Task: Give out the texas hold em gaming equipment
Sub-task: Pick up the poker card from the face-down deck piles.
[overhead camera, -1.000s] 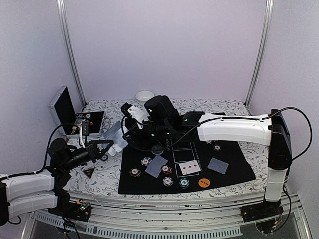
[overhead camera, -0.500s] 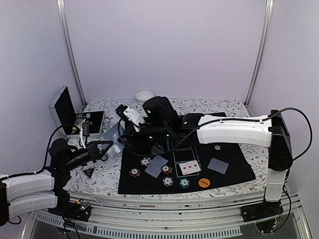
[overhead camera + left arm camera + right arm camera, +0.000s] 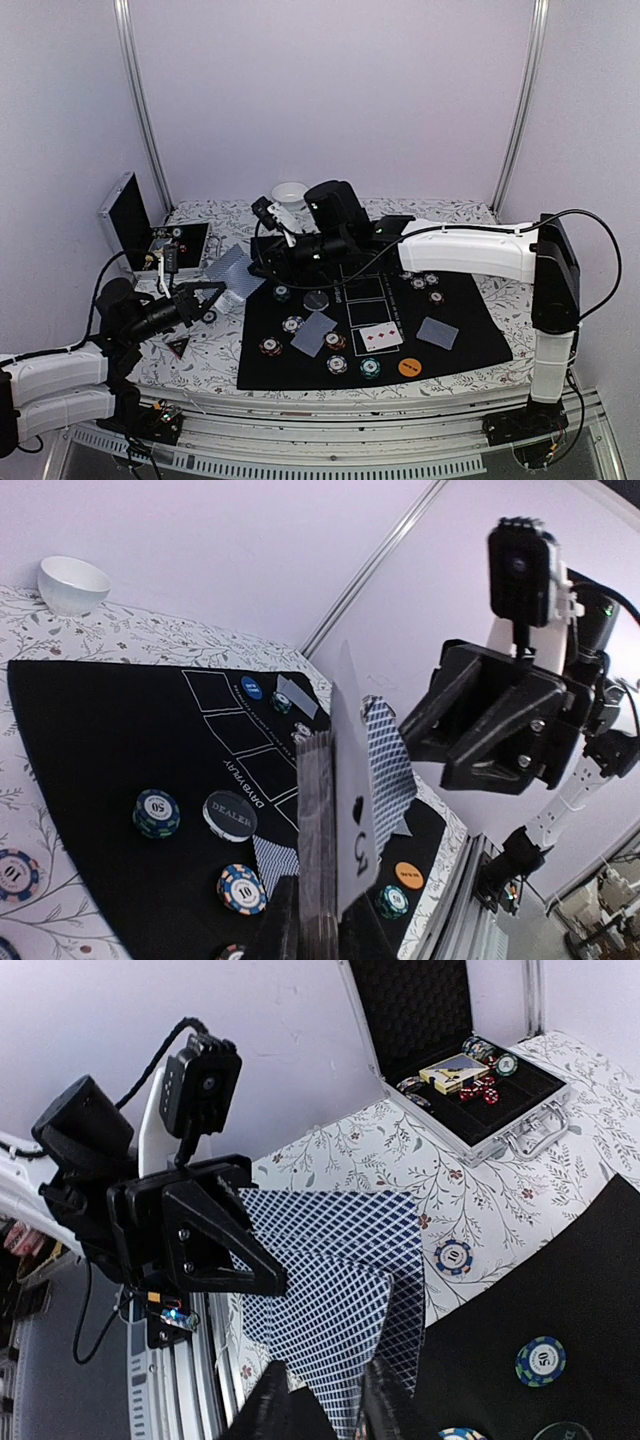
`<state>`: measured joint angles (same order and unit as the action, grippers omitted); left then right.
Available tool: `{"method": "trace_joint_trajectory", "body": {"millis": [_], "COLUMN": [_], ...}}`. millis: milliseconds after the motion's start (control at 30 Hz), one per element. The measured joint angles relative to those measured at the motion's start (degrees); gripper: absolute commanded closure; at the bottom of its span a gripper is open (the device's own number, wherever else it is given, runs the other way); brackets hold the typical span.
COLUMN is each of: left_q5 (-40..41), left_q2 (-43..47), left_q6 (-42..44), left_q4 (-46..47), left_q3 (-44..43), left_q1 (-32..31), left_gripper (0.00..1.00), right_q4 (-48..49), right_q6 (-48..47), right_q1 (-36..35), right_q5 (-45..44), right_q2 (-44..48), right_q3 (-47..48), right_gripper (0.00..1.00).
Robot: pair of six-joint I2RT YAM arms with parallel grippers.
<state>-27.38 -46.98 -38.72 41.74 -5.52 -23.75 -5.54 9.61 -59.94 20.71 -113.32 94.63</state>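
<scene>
Since the earlier frame the right arm [image 3: 470,250] has drawn its wrist rearward over the black mat [image 3: 460,345]. This uncovers poker chips [image 3: 418,283] near the mat's far edge and the dealer disc [image 3: 317,299]. The left arm has not shifted. The left gripper [image 3: 205,293], just off the mat's left edge, is clamped on the deck [image 3: 318,810], which it holds upright. The right gripper [image 3: 330,1402] has its fingers apart at the edge of one blue-backed playing card [image 3: 335,1345], just beside the deck and clear of the table.

Hazard: a raised card [image 3: 350,780], spade face showing, stands proud of the deck. If it has been pulled partway out with the blue-backed card, further withdrawal could tip it onto the cloth. A thin edge pinch could also let that card slip. The right jaws also stand narrower than before.
</scene>
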Motion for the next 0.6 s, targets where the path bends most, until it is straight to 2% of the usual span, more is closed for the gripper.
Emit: {"method": "trace_joint_trajectory", "body": {"millis": [267, 433, 567, 600], "left_q5": [0.1, 0.0, 0.3, 0.5], "left_q2": [-0.3, -0.3, -0.3, -0.3], "left_q6": [0.4, 0.5, 0.6, 0.6], "left_q4": [-0.9, -0.9, -1.0, -1.0], "left_q3": [0.0, 0.0, 0.0, 0.0], "left_q1": [0.0, 0.0, 0.0, 0.0], "left_gripper": [1.0, 1.0, 1.0, 1.0], "right_q4": [-0.6, -0.9, -3.0, -3.8], "right_q6": [1.8, 2.2, 2.5, 2.7], "right_q1": [1.3, 0.8, 0.6, 0.7], "right_q5": [11.5, 13.7, 11.0, 9.7], "right_q2": [-5.2, -5.3, -5.9, -6.0], "right_q3": [5.3, 5.6, 7.3, 7.7], "right_gripper": [0.8, 0.8, 0.97, 0.98]}}
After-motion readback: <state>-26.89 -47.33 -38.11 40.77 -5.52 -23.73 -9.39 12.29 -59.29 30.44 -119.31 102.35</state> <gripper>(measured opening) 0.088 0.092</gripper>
